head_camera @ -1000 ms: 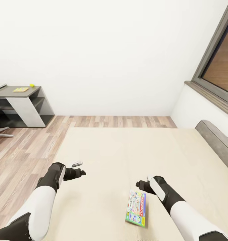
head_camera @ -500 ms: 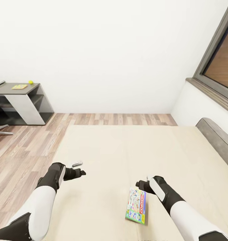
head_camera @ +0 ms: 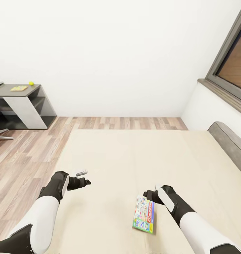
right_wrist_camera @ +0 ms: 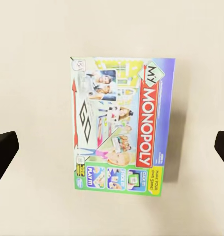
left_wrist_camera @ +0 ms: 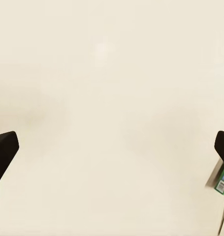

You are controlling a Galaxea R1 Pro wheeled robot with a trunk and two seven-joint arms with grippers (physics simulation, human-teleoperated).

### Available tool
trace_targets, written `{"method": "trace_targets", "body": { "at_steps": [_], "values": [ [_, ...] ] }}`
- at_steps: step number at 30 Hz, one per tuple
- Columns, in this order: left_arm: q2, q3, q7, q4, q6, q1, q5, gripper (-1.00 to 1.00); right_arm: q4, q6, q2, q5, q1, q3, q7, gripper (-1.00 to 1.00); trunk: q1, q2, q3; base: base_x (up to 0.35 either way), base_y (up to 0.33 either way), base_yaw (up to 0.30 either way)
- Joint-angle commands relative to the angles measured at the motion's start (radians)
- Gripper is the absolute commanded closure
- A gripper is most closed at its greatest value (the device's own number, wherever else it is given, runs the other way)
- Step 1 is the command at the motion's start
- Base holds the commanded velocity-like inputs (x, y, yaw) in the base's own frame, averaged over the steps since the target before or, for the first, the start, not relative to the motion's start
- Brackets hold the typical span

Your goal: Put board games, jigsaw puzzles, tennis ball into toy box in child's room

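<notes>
Bed (head_camera: 134, 158), beige mattress with grey headboard, spans the foreground; the low dark grey table (head_camera: 19, 93) stands far left against the white wall, bearing a flat jigsaw puzzle (head_camera: 18, 88) and, just beside it, the tennis ball (head_camera: 31, 83). The Monopoly board game (right_wrist_camera: 122, 125) lies flat on the mattress, under the right gripper (right_wrist_camera: 112, 147), whose fingers are spread wide, touching nothing. Left gripper (left_wrist_camera: 112, 147) likewise wide apart, empty, above bare mattress.

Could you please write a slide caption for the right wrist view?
Open right end effector above the flat, colourful printed Monopoly game box lying on the beige mattress.
</notes>
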Motion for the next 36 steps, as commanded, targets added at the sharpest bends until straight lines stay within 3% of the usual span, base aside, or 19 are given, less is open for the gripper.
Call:
{"method": "trace_targets", "body": {
  "at_steps": [1, 36],
  "values": [
    [-0.002, 0.008, -0.009, -0.002, 0.004, -0.001, -0.01, -1.0, -0.001, 0.002, -0.001, -0.009, -0.001, 0.005, -0.009, -1.0, 0.001, -0.002, -0.003, 0.0, 0.0, 0.0],
    [0.004, 0.008, -0.009, -0.002, 0.002, -0.001, -0.012, -1.0, -0.013, -0.059, -0.001, -0.01, -0.003, 0.001, -0.006, -1.0, 0.001, -0.002, -0.061, 0.0, 0.0, 0.0]
  ]
}}
